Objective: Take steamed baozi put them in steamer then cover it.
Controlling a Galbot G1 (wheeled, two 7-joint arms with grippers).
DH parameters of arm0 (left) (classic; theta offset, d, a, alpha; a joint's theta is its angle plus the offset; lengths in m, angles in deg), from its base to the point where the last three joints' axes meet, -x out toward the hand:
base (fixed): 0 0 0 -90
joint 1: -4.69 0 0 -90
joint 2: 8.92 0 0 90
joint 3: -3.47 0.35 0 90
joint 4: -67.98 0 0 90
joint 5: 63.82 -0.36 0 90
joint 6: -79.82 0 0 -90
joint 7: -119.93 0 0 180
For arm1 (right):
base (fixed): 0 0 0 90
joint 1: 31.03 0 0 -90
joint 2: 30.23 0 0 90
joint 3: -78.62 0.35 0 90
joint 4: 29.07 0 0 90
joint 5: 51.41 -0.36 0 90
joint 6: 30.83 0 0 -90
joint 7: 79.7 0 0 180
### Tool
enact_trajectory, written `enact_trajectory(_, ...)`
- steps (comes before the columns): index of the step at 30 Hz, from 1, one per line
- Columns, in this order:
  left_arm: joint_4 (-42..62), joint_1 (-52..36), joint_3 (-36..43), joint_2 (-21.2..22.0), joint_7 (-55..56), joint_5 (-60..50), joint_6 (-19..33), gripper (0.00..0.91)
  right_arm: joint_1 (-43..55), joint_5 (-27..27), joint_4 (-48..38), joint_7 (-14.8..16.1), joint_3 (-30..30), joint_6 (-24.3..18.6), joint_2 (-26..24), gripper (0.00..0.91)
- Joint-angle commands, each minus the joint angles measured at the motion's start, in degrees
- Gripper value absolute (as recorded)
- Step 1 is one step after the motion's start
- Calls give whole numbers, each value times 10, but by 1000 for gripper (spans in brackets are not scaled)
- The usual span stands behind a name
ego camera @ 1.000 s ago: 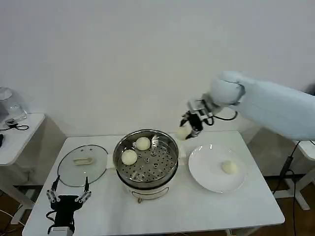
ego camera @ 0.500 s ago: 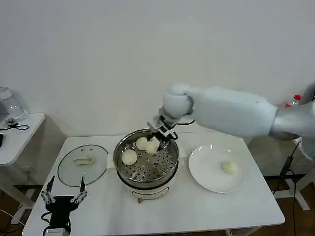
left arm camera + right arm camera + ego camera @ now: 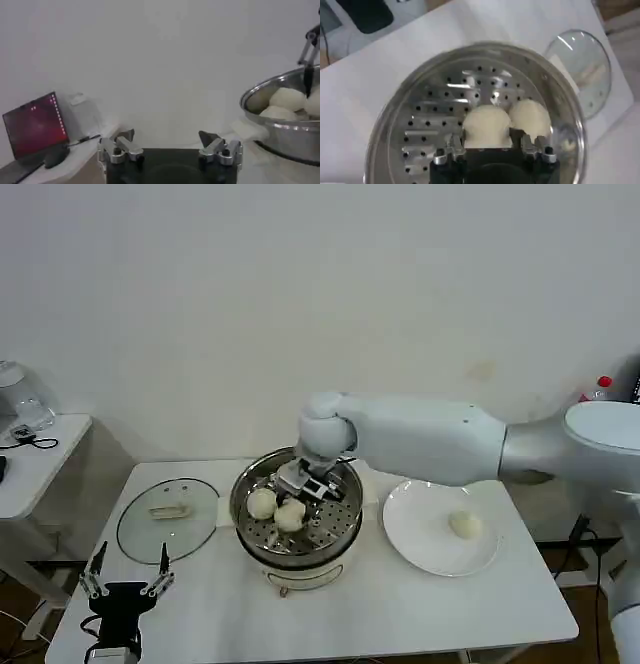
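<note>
**Steamer loading: right arm inside the pot, one bun in grasp**

- Right gripper (image 3: 296,502): reaches into the steamer (image 3: 297,556) from the right; its fingers (image 3: 456,148) are closed on a steamed baozi (image 3: 487,125), one on either side, just above the perforated tray (image 3: 445,107).
- Second baozi (image 3: 261,503): lies on the tray, touching the held one on its left in the head view. A third cannot be made out under the gripper.
- Last baozi (image 3: 465,525): sits alone on the white plate (image 3: 412,539), to the right of the steamer.
- Steamer: stands uncovered at the centre of the white counter (image 3: 400,609), on its white base.
- Cover (image 3: 167,519): lies flat on the counter just left of the steamer, handle up.
- Left gripper (image 3: 126,576): hangs idle off the counter's front-left corner, fingers (image 3: 123,138) spread wide and holding nothing.
</note>
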Motion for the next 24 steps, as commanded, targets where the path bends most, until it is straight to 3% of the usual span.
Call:
enact_trajectory(1, 0, 1, 1, 0, 0, 0, 0, 907, -12, 16, 1, -1, -7, -23, 12, 625)
enact_trajectory(3, -1, 1, 1, 1, 1, 0, 1, 907, -13, 15, 2, 0, -7, -25, 11, 655)
enact_trajectory(4, -1, 0, 1, 1, 1, 0, 1, 907, -13, 15, 3, 0, -7, -27, 10, 877)
enact_trajectory(5, -1, 0, 1, 1, 1, 0, 1, 907, -12, 16, 3, 1, -7, -28, 8, 907)
enact_trajectory(14, -1, 0, 2, 1, 1, -1, 0, 907, 15, 2, 10, 0, 3, -34, -12, 907)
enact_trajectory(18, 0, -3, 4, 0, 0, -1, 0, 907, 44, -23, 18, 1, 24, -24, -49, 907)
enact_trajectory(24, 4, -11, 5, -13, -1, 4, -2, 907, 76, -98, 25, -9, 62, 89, -155, 907)
